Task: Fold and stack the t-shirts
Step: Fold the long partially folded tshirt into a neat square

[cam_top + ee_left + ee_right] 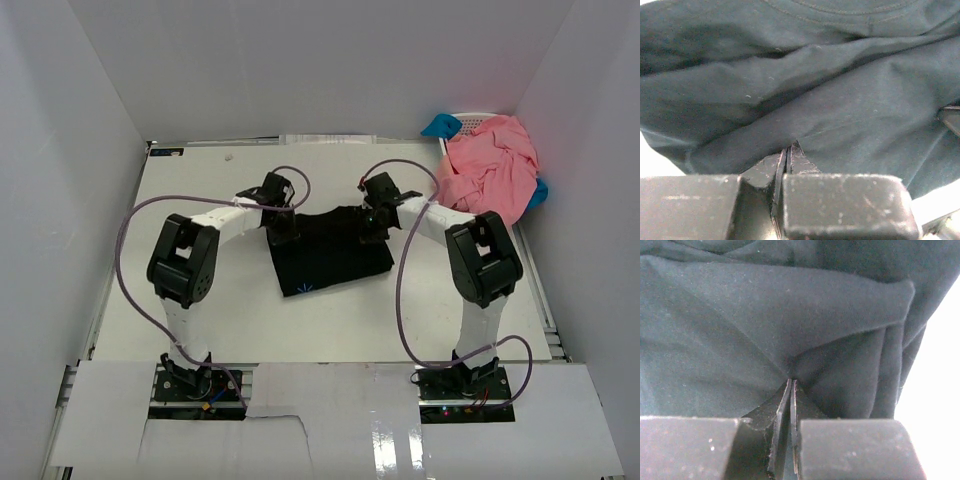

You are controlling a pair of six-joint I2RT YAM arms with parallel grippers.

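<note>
The black t-shirt [332, 262] lies in the middle of the white desk [200, 320]. The left pincer [283, 238] is squeezed tight on its far left edge and the right pincer [370, 235] on its far right edge (each has a little fold of cloth in its tips). The pink t-shirts [490, 175] sit in a heap at the far right corner.

White table [330, 330]; white basket [478, 120] at far right corner, blue piece [440, 126] beside.
</note>
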